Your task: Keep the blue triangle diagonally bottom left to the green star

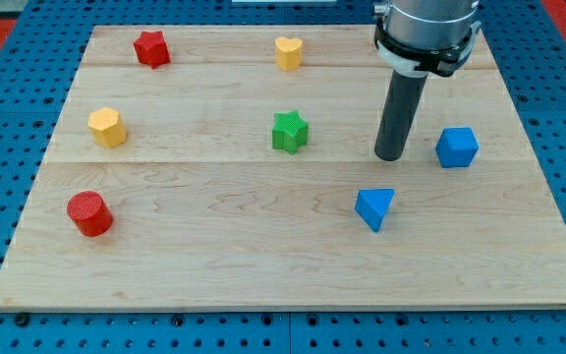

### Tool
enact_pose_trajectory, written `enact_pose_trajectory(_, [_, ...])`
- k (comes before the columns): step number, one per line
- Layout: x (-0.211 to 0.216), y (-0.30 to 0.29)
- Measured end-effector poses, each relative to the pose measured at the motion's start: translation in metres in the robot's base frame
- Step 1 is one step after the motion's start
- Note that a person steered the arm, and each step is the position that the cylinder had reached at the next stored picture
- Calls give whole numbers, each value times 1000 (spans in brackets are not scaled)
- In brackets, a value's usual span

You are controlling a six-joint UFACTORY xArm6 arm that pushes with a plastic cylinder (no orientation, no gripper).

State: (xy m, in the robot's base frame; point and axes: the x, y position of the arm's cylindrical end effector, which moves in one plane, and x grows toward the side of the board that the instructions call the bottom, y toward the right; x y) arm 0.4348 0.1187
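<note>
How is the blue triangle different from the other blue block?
The blue triangle has a three-cornered face; the blue cube has square faces. The triangle sits nearer the view's bottom, below my tip; the cube sits at the tip's right, close to the board's right edge. Both are blue and untouched by the tip.

From my remote seat the scene is bright and evenly lit, seemingly from overhead. The pale wooden board (263, 246) shows no harsh glare, only a soft sheen. Shadows are short and faint: a small one hugs the blue triangular block (374, 208), another the red cylinder block (89, 213). Focus is sharp throughout, wood grain readable. I notice no obvious bending at the edges.
</note>
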Motion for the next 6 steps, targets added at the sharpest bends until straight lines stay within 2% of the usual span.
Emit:
enact_pose_trajectory(3, [1,-17])
enact_pose_trajectory(4, [28,-10])
enact_pose_trajectory(5, [75,-4])
enact_pose_trajectory(6, [97,-36])
